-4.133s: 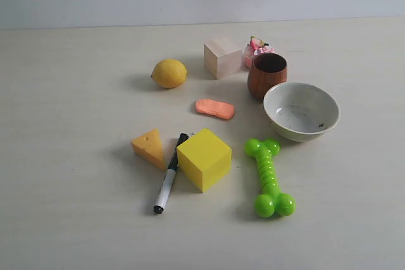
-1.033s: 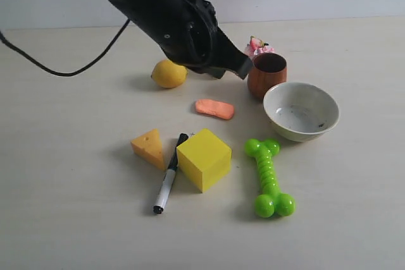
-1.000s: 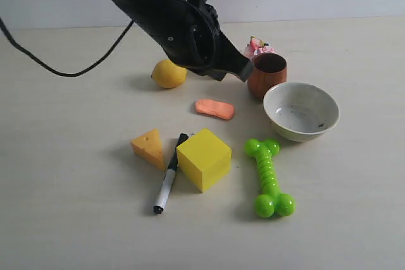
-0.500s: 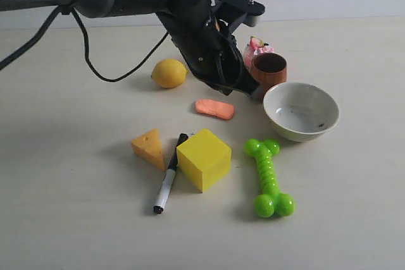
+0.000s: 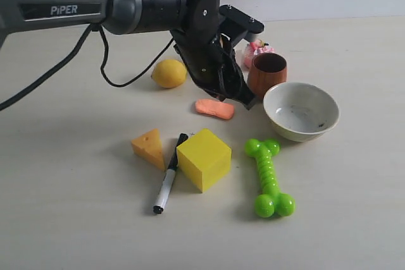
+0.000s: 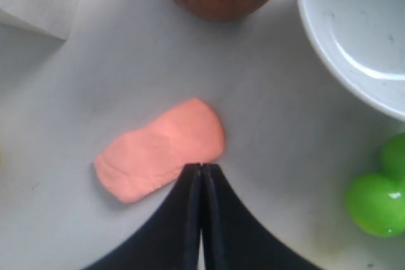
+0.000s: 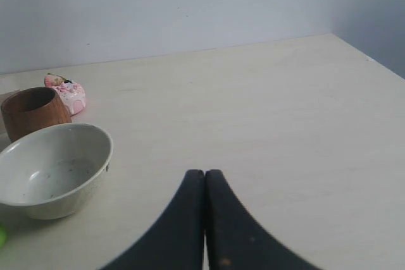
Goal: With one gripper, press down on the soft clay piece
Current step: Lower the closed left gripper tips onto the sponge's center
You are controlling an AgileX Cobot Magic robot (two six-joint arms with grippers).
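Note:
The soft clay piece is a flat salmon-orange oblong lying on the table between the lemon and the bowl. In the left wrist view the clay sits just ahead of my left gripper, whose jaws are pressed together with nothing between them. From outside, the left gripper hangs low at the clay's right end, on the grey-and-black arm marked "PiPER"; whether the tips touch the clay I cannot tell. My right gripper is shut and empty over bare table; it does not show in the exterior view.
A brown wooden cup and a white bowl stand right of the clay. A lemon, cheese wedge, marker, yellow cube and green bone toy lie around. A pink toy is behind the cup.
The left arm came in from the upper left and lowered; its shut gripper moved down and right to the clay's right end. The clay and other objects have not moved.

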